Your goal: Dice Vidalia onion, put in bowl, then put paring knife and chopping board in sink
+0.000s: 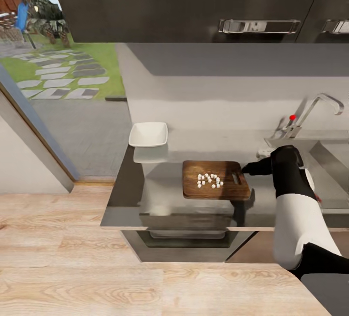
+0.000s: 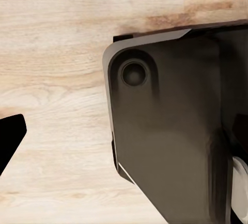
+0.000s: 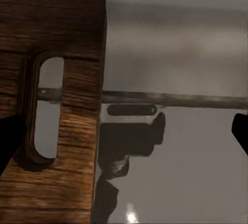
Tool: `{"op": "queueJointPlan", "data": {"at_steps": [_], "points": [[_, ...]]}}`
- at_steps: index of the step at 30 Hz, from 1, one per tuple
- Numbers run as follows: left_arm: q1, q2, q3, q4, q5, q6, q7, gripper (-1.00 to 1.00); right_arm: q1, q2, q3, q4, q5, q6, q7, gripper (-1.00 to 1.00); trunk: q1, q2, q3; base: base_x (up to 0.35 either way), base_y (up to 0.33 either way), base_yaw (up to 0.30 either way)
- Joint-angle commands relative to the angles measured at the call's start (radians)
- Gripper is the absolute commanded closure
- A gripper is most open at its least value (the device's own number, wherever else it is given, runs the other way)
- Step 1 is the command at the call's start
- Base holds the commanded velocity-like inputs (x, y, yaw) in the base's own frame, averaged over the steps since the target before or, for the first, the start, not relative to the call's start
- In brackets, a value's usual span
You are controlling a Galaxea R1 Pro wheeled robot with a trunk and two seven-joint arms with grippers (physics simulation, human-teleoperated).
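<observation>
Vidalia onion (image 1: 210,180): diced, a cluster of tiny white cubes lying mid-board.
Right gripper (image 1: 246,169): black, at the slotted short end of the board; wrist view has dark fingertips at both edges, spread wide, holding nothing.
Chopping board (image 1: 215,180): dark-brown grained wood, oblong slot, flat on the glossy grey countertop (image 1: 160,194).
Bowl (image 1: 148,135): white, squarish, well apart.
Sink (image 1: 334,156): cut off; chrome tap (image 1: 315,109).
Left gripper (image 2: 10,141): one dark fingertip visible over pale wood floor (image 2: 57,48); spread cannot be told.

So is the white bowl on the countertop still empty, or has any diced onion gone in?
Empty. The bowl shows a plain white inside, and the diced onion lies as white cubes on the chopping board.
</observation>
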Motion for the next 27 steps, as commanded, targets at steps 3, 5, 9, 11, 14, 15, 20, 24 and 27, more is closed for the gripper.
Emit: {"op": "queueJointPlan", "data": {"at_steps": [3,5,9,11,14,15,20,24,27], "points": [[0.000,0.000,-0.009,0.000,0.007,-0.002,0.001,-1.00,-0.001,0.002,-0.001,0.036,0.012,0.001,0.010,-1.00,0.000,-0.002,-0.004,0.000,-0.007,0.000],[0.000,0.000,-0.009,0.000,0.007,-0.002,0.001,-1.00,-0.001,0.006,0.000,0.069,0.011,0.000,0.010,-1.00,0.000,-0.002,-0.007,0.000,-0.001,0.000],[0.000,-0.001,-0.009,0.000,0.007,-0.002,0.001,-1.00,-0.001,0.010,0.000,0.081,0.012,0.000,0.010,-1.00,0.000,-0.002,-0.013,0.000,0.000,0.000],[0.000,0.000,-0.009,0.000,0.007,-0.002,0.001,-1.00,-0.001,0.011,0.000,0.083,0.012,0.000,0.010,-1.00,0.000,-0.002,-0.016,0.000,0.000,0.000],[0.000,-0.001,-0.009,0.000,0.007,-0.002,0.001,-1.00,-0.001,0.010,-0.001,0.084,0.013,0.000,0.010,-1.00,0.000,-0.002,-0.020,0.000,0.000,0.000],[0.000,-0.001,-0.009,0.000,0.007,-0.002,0.001,-1.00,-0.001,0.010,-0.001,0.085,0.014,0.000,0.010,-1.00,0.000,-0.002,-0.022,0.000,0.000,0.000],[0.000,-0.001,-0.009,0.000,0.007,-0.002,0.001,-1.00,-0.001,0.006,-0.002,0.085,0.015,0.000,0.010,-1.00,0.000,-0.002,-0.029,0.000,0.000,0.000],[0.000,-0.001,-0.009,0.000,0.007,-0.002,0.001,-1.00,-0.001,0.004,-0.003,0.085,0.016,0.000,0.010,-1.00,0.000,-0.002,-0.034,0.054,-0.106,0.000],[0.000,-0.001,-0.009,0.000,0.007,-0.002,0.001,-1.00,-0.001,0.004,-0.002,0.085,0.017,0.000,0.010,-1.00,0.000,-0.002,-0.035,0.075,-0.161,0.000]]}}
